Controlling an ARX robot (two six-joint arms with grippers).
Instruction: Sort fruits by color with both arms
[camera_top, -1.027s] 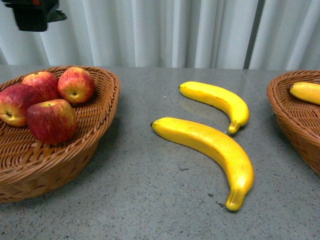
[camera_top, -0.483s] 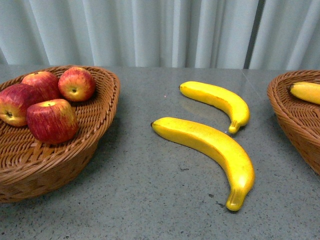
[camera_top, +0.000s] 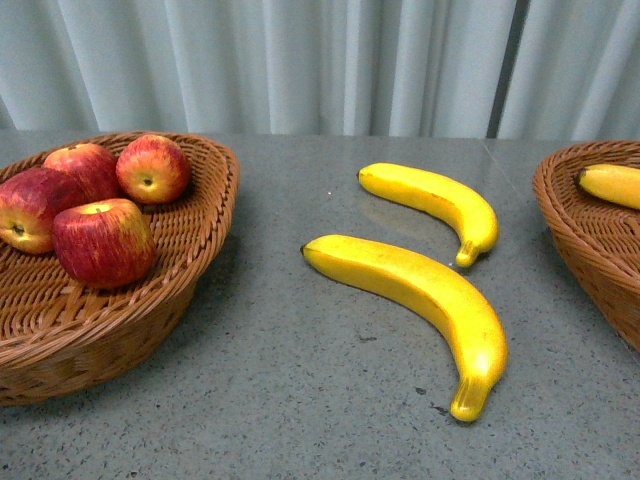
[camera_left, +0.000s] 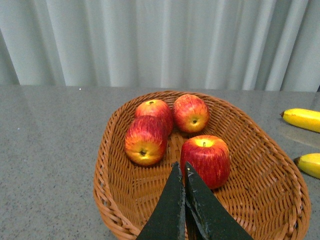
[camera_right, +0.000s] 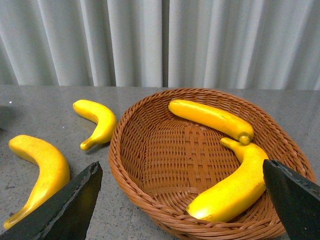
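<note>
Several red apples (camera_top: 104, 240) lie in the left wicker basket (camera_top: 200, 215); the left wrist view shows them too, the nearest apple (camera_left: 206, 160) just past my closing left gripper (camera_left: 181, 168), which holds nothing. Two bananas lie on the table between the baskets: a large one (camera_top: 420, 290) in front and a smaller one (camera_top: 440, 200) behind. The right basket (camera_right: 150, 175) holds two bananas (camera_right: 235, 185) (camera_right: 207, 117). My right gripper (camera_right: 182, 170) hangs open above that basket's near rim, its jaws wide apart and empty. Neither arm shows in the front view.
The grey stone table (camera_top: 300, 400) carries both baskets. The right basket's edge (camera_top: 570, 230) shows at the front view's right side with a banana tip (camera_top: 612, 184). A white curtain (camera_top: 320, 60) hangs behind the table.
One second ago a black arm part showed at the front view's top left; it has left the view. Fruits and baskets have not moved.
</note>
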